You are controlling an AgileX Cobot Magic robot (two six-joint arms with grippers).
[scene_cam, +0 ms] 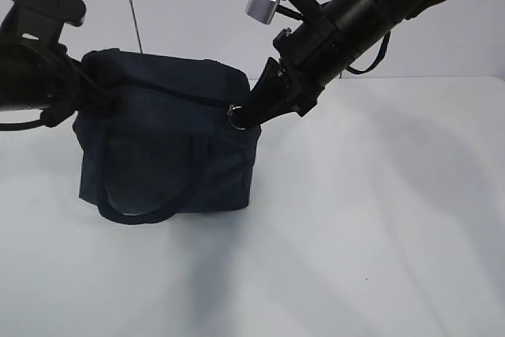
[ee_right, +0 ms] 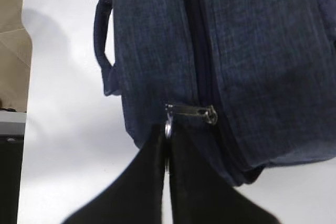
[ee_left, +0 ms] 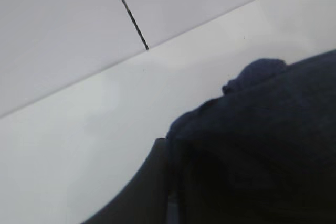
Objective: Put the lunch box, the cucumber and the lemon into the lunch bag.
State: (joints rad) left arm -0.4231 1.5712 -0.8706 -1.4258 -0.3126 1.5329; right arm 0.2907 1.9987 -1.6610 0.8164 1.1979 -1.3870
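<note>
Lunch bag, one only, boxy navy woven fabric with soft strap handles, sits on the smooth white counter left of centre, zipper line running across its top to one silver ring pull at the right end. Right claw, two black tapered fingers pressed together, pinches that ring pull at the bag's right top corner. Left claw is pressed narrow against the bag's left upper edge with dark fabric bunched at it; can't tell if cloth is actually gripped.
</note>
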